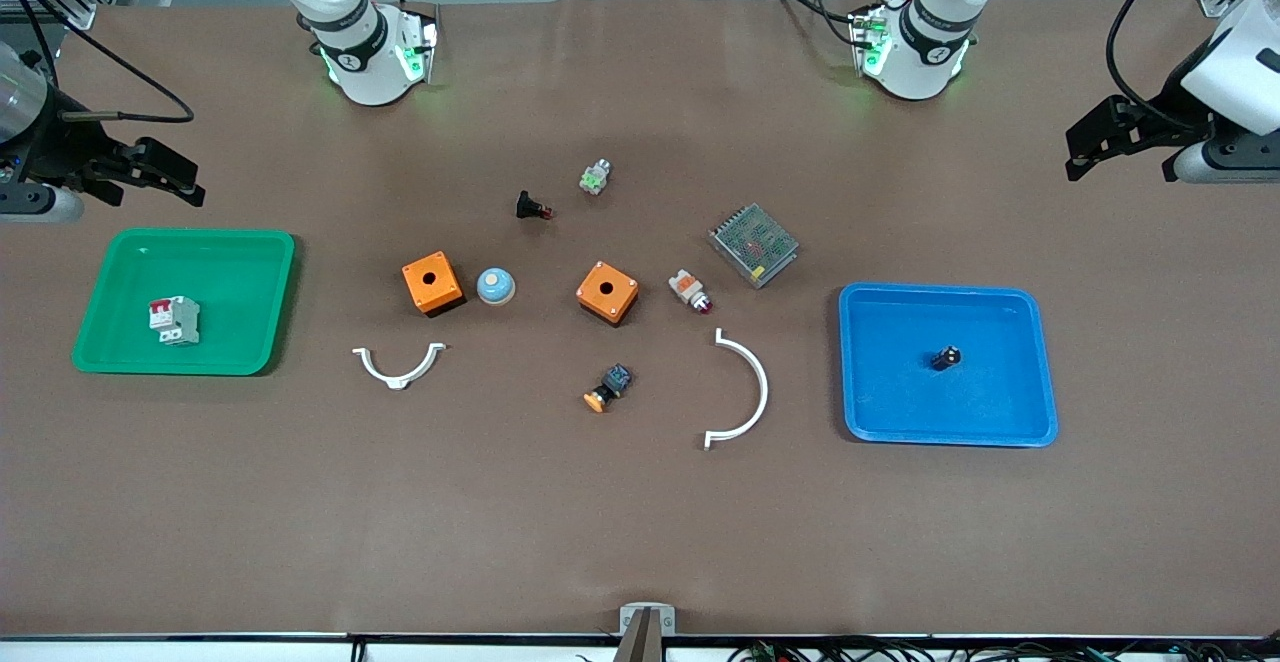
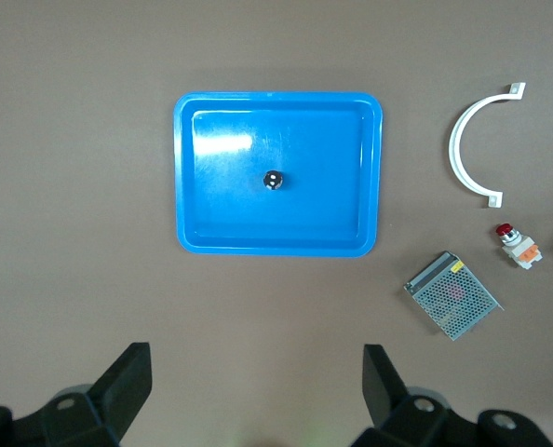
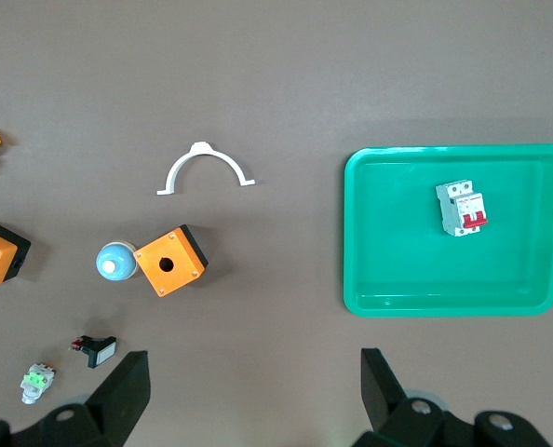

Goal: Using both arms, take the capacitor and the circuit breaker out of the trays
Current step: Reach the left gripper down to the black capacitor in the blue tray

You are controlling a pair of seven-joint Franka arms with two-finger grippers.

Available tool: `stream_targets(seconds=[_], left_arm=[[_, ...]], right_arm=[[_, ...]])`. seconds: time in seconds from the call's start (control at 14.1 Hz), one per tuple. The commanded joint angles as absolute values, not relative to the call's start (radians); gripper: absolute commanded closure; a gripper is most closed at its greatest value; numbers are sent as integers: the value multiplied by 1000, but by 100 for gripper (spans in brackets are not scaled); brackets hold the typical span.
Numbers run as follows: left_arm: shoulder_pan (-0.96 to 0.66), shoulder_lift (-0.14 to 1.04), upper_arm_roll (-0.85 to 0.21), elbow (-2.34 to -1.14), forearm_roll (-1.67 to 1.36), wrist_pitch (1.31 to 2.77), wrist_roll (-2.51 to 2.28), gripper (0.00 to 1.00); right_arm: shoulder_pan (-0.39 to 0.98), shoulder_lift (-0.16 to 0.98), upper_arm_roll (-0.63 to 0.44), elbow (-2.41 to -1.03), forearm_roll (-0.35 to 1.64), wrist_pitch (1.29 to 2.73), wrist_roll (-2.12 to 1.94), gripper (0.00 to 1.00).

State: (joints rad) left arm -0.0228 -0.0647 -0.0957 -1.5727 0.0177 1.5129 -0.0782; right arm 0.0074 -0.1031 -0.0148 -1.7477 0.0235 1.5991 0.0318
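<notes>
The capacitor [image 1: 946, 357], a tiny black cylinder, stands in the blue tray [image 1: 1040, 372] at the left arm's end; it also shows in the left wrist view [image 2: 273, 180]. The breaker [image 1: 174, 320], a grey-white block with red levers, lies in the green tray [image 1: 255, 292] at the right arm's end; it also shows in the right wrist view [image 3: 461, 209]. My left gripper [image 1: 1075, 152] is open and empty, up over the table by the blue tray [image 2: 351, 233]. My right gripper [image 1: 192, 182] is open and empty, up by the green tray [image 3: 370, 279].
Between the trays lie two orange boxes [image 1: 432, 282] [image 1: 607, 292], a blue-capped button [image 1: 495, 286], two white curved brackets [image 1: 399, 364] [image 1: 742, 390], a mesh-covered metal box [image 1: 753, 244], an orange-capped button [image 1: 608, 388] and several small parts.
</notes>
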Motion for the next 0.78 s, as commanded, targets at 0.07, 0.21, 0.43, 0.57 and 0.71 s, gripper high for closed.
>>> stream_targets(seconds=[0.07,0.21,0.43,0.57,0.71], left_arm=[[-21,-58,-89,-1554,8,1511,-55,0],[-21,-31,-87,-1549,17,1511,-61,0],[-20,54,-87,-1494,21,1519,-61,0],[-14,125,-86,-1518,32,1563,-63,0],[-3,150,-86,-1622,40,1710,-61,0]], right_arm=[[-5,-109,-11,-1741,32,1589,40,0],[-3,-107,-11,-1724,31,1589,40,0],[0,-101,-9,-1712,32,1591,40,0],[2,-101,-8,-1704,34,1589,40,0],[-3,-101,-9,-1697,32,1586,28,0]])
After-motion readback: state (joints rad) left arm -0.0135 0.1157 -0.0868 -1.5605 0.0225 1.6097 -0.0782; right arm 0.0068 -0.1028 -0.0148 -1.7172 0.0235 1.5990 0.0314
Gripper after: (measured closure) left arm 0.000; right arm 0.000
